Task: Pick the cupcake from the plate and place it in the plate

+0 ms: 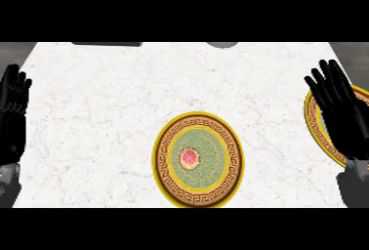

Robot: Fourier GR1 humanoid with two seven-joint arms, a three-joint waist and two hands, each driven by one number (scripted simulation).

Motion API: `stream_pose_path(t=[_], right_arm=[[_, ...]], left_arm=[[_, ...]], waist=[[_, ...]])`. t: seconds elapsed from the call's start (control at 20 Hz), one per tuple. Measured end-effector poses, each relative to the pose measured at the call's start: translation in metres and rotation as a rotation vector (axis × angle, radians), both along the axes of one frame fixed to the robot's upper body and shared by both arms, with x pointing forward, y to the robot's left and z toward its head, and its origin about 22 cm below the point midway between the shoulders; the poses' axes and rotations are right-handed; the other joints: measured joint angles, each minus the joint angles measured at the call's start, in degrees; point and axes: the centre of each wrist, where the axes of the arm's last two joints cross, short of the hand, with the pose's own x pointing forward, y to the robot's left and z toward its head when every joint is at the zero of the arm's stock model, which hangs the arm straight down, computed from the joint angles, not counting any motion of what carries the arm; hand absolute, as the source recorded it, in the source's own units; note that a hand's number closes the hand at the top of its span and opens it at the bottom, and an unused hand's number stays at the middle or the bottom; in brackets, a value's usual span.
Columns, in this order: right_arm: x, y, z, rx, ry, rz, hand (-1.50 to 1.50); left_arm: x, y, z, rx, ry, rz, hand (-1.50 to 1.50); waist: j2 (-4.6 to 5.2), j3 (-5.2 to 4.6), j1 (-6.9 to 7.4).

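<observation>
A white marble counter top (108,122) carries a round ornate plate with a gold rim, a brown key-pattern band and a green middle (198,116), lying near the front edge, slightly right of centre. At that plate's centre sits a small pink round shape with a pale ring (189,157). I cannot tell whether it is the cupcake or part of the plate's pattern.

A second gold-rimmed plate (311,122) lies at the counter's right edge, mostly covered by the black right hand (344,117). That hand is flat, its fingers straight and spread toward the far edge, holding nothing, on its grey forearm (353,185).

The black left hand (10,112) rests at the left edge, fingers straight and pointing up, empty.
</observation>
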Motion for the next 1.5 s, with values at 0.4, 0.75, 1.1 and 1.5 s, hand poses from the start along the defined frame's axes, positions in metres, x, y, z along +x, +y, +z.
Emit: stream_pose_path(t=[0.4,0.75,1.1,1.5], right_arm=[[0.037,0.035,0.056,-0.287,-0.194,0.183,1.5],[0.062,0.067,-0.008,-0.283,-0.253,0.073,-1.5],[0.079,0.057,-0.013,-0.395,-0.275,0.179,-1.5],[0.078,0.074,0.021,-0.803,-0.177,0.427,-1.5]], left_arm=[[-0.023,-0.046,-0.078,-0.219,0.417,-0.117,0.0],[-0.03,-0.082,-0.109,-0.337,0.609,-0.2,0.0],[-0.042,-0.077,-0.112,-0.365,0.656,-0.203,0.0],[-0.041,-0.083,-0.114,-0.371,0.664,-0.199,0.0]], waist=[[1.22,1.36,1.78],[0.85,2.1,1.3],[0.23,2.21,0.46],[-0.11,2.16,0.0]])
